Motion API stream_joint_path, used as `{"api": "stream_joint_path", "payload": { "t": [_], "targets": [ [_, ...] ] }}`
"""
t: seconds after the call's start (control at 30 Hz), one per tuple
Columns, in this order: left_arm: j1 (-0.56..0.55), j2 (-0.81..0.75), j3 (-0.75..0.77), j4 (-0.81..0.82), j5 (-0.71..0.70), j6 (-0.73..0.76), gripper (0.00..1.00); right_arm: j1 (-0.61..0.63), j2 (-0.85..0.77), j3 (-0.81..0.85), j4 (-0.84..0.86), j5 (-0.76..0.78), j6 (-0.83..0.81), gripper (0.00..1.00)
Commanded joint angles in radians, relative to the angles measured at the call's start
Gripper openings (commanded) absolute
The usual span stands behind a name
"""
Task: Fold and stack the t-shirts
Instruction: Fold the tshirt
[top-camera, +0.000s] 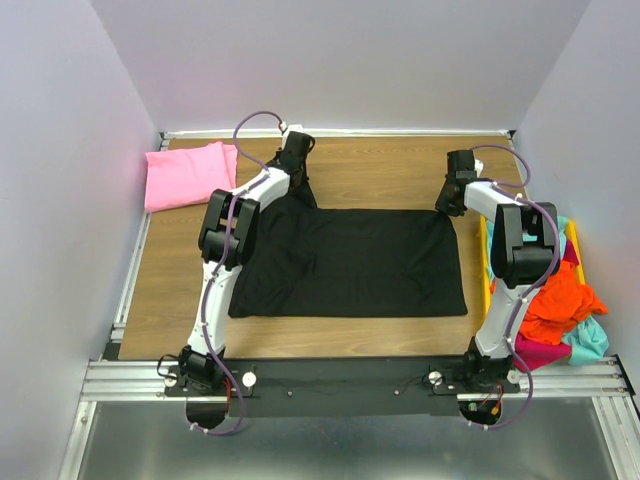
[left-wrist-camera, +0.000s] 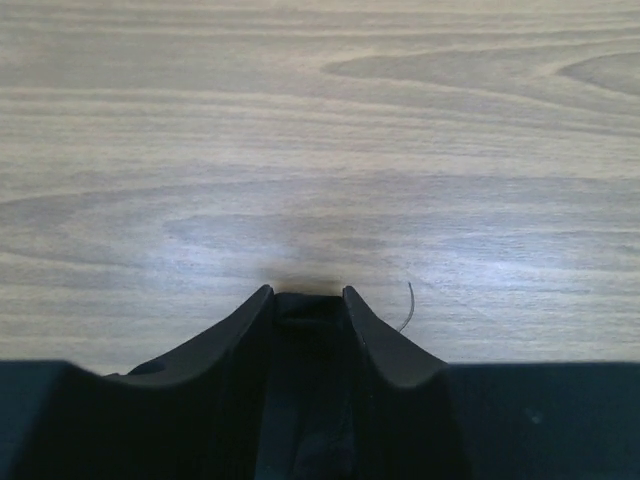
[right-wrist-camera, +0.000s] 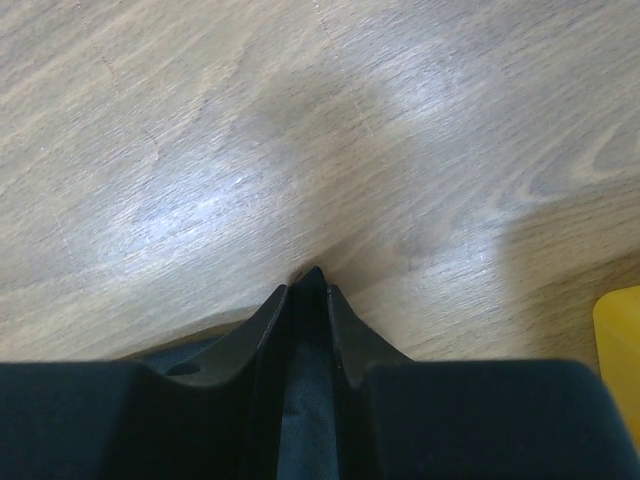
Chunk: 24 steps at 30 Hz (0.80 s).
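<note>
The flat black cloth t-shirt (top-camera: 350, 262) lies spread across the middle of the frame on the wood-grain tabletop (top-camera: 390, 165), and both arms reach to its upper edge. The left gripper (left-wrist-camera: 306, 294) sits at the shirt's upper-left corner, jaws partly closed around a dark bunch of fabric. We cannot tell whether that pinch is firm. The right gripper (right-wrist-camera: 308, 278), at the upper-right corner, is nearly closed with a thin fold of the same black cloth between its fingers.

Our worry is an uneven lift: if the left pinch is shallow, that corner could slip out as the edge rises and the fold would land skewed.

Along the top of the frame a broad strip of bare wood runs before the back wall. The folded pink cloth t-shirt (top-camera: 188, 175) lies at the upper left, apart from the black one. At the right the yellow plastic bin (top-camera: 487, 268), heaped with orange, teal and magenta shirts (top-camera: 565, 300), sits just beside the black shirt's edge — a wide swing there could snag it. The lower middle, toward the arm bases, looks to us the most open path.
</note>
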Motion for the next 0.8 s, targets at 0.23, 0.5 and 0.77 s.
{"api": "stream_joint_path", "payload": {
  "t": [0.23,0.5,0.77],
  "targets": [
    [0.006,0.002,0.009,-0.031,0.002,-0.006,0.0,-0.003,0.01,0.001,0.01,-0.034,-0.007,0.14],
    [0.009,-0.08,-0.009,0.021,-0.052,0.029,0.0,-0.005,0.005,0.047,0.009,-0.03,-0.005,0.02],
    [0.032,-0.109,0.051,0.046,-0.056,0.06,0.0,-0.005,0.042,0.136,0.009,-0.028,-0.008,0.02]
  ]
}}
